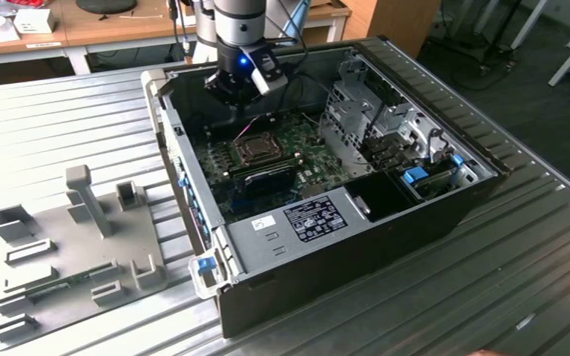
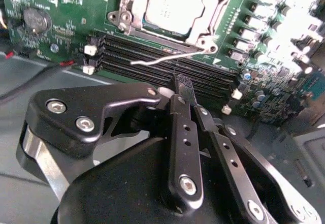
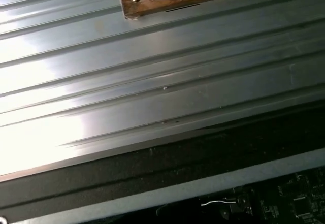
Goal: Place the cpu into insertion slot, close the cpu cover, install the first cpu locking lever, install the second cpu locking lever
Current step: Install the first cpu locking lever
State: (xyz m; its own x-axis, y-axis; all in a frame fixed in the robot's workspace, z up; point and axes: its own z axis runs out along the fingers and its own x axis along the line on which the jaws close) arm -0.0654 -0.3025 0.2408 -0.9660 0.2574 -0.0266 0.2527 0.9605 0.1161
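**Socket assembly on the green board: stock and condition**

- gripper: upper centre of the exterior view, inside the open computer case, just up-frame of the insertion slot, touching nothing. In the second wrist view, fingertips pressed together, clamped on nothing.
- cpu: pale grey square, seated flat in the insertion slot, framed by the cpu cover. Judged light, rigid, and fragile on the underside. Best taken by two opposite edges, kept level, never squeezed across the face.
- cpu cover: thin silver frame, apparently folded down over the chip. Judged stiff yet bendable sheet metal, hinged. Best pressed on the rim, not across the window.
- locking lever: thin bright wire, standing free over the black memory slots, seemingly unlatched. Judged springy and slippery. Best caught near the bent end.
- circuit board: green, dense with small parts, easily scratched.
- tabletop: ribbed metal, carrying the case and, at the exterior view's left, a grey fixture plate.
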